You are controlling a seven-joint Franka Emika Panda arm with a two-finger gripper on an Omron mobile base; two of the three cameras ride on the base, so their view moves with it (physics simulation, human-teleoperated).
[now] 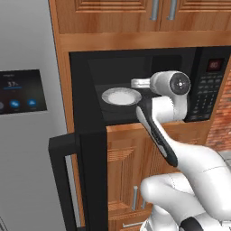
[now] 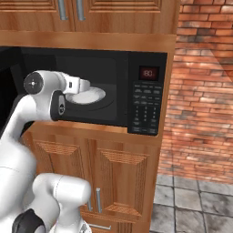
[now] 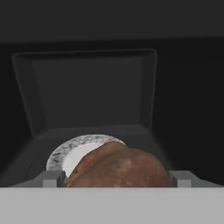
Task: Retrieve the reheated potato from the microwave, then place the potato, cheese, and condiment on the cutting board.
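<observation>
The brown potato fills the gap between my two fingertips and touches both; my gripper is shut on it. It hangs in front of the white plate, which rests on the floor of the microwave. From the base views my hand reaches into the open cavity, just above the plate. The hand covers the potato there. The cheese, the condiment and the cutting board are out of view.
The microwave's black door hangs open to the left, at the fridge. Wooden cabinets sit above and below the microwave. A brick wall stands to the right, next to the keypad.
</observation>
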